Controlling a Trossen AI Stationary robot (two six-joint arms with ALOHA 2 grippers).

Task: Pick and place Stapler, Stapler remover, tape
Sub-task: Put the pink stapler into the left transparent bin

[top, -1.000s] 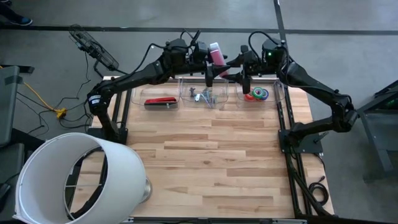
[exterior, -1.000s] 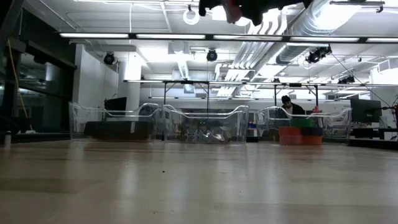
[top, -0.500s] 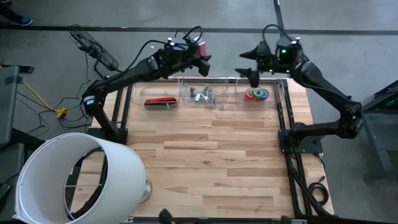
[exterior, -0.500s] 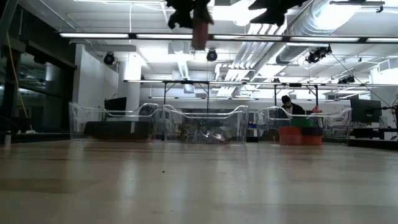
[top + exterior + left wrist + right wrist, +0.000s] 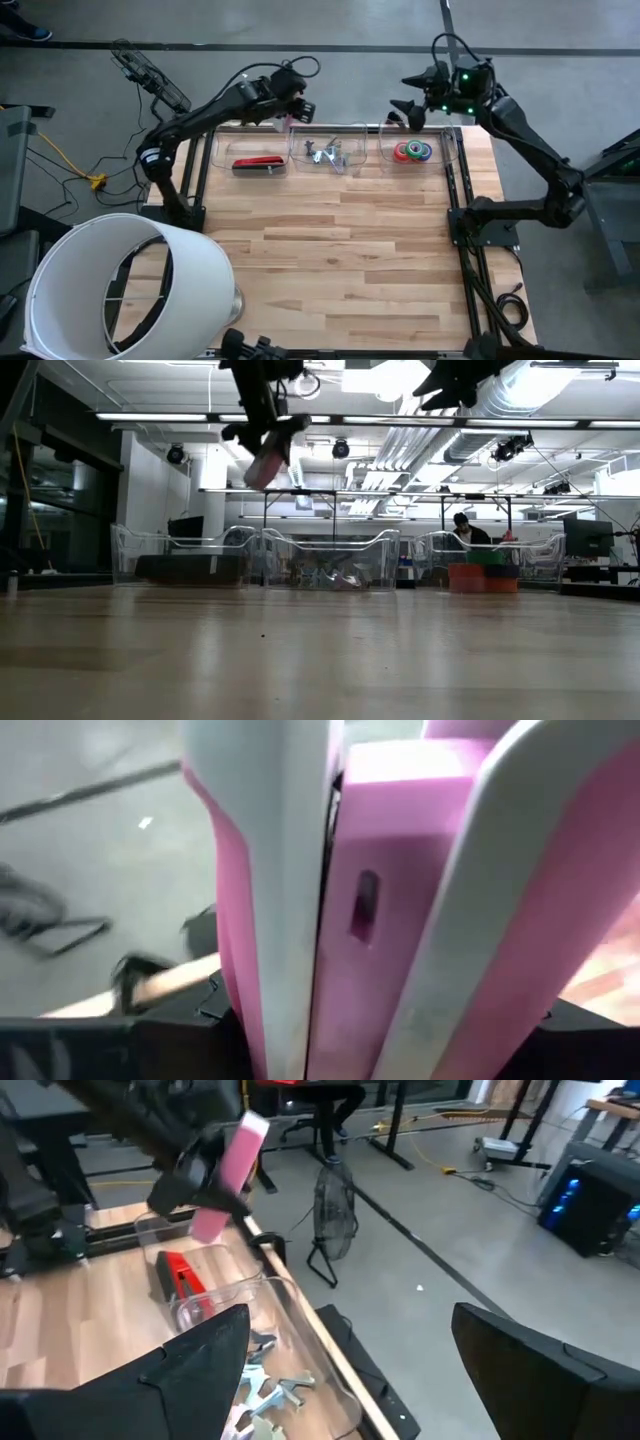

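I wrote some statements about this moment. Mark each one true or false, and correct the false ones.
1. The left gripper holds a pink stapler. True.
2. The right gripper carries a tape roll. False: its fingers are open and empty.
3. A red stapler lies in the left bin. True.
4. The tape rolls lie on the bare table. False: they sit in the right bin.

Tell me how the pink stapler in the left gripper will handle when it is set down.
The pink stapler looks rigid plastic, so it likely won't flex. Held tilted in the left gripper, this long, narrow body may tip on landing. Smooth sides probably slip easily.
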